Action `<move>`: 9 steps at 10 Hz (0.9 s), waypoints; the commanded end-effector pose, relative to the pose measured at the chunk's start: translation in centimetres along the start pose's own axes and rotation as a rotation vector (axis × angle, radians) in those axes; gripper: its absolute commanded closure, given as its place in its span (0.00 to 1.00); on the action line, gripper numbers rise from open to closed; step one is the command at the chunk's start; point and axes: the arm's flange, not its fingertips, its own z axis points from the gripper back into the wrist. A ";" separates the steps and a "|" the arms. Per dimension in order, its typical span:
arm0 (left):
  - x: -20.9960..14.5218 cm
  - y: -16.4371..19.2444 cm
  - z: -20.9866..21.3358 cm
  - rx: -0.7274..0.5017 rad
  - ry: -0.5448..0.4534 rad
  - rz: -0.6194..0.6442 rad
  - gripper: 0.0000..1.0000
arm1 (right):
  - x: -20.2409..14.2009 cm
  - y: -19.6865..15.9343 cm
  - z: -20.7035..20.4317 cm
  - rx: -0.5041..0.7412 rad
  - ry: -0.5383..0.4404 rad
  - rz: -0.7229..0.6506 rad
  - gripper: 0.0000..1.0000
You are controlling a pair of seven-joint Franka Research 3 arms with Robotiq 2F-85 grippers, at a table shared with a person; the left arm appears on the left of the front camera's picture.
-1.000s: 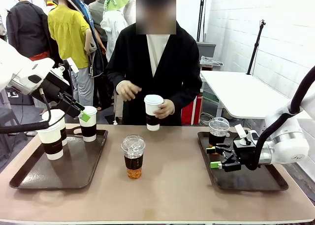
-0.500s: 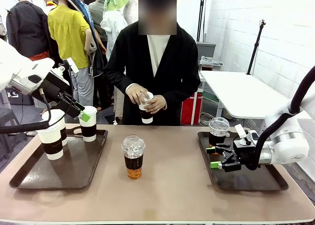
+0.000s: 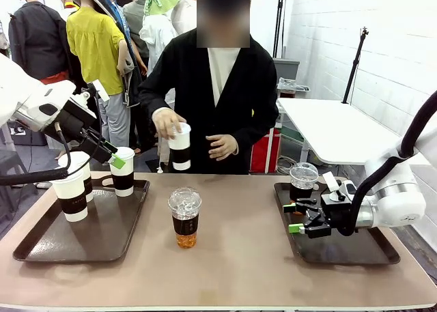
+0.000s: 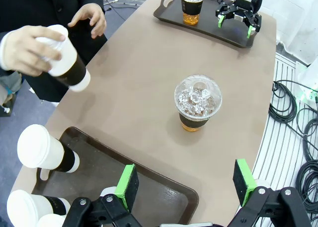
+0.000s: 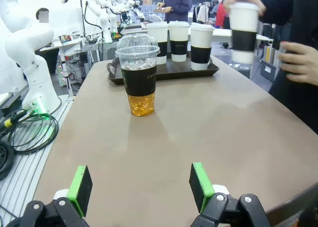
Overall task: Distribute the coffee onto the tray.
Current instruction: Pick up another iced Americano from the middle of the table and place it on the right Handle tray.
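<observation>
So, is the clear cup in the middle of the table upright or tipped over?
Upright. The clear cup stands on its base on the table, domed lid on top, amber drink level at the bottom.

The front camera stands at the near edge, a little above the tabletop (image 3: 239,264), facing across it at the person (image 3: 205,93). The left wrist camera looks steeply down from above the left tray (image 4: 114,167) toward the distant right tray (image 4: 213,32). The right wrist camera skims low over the tabletop, facing the left tray. All three views share the clear domed cup (image 3: 184,216) mid-table.
</observation>
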 end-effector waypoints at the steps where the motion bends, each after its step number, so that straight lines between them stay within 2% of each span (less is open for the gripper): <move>1: -0.1 0.2 0.0 -0.016 -0.019 -0.012 0.00 | 0.7 1.4 -2.7 -0.034 0.007 -0.006 0.00; 5: -0.1 0.2 0.0 -0.016 -0.019 -0.012 0.00 | 1.2 3.3 -7.2 -0.098 0.009 -0.040 0.00; 9: -0.1 0.2 0.0 -0.016 -0.019 -0.012 0.00 | 0.8 2.4 -12.0 -0.112 0.000 -0.041 0.00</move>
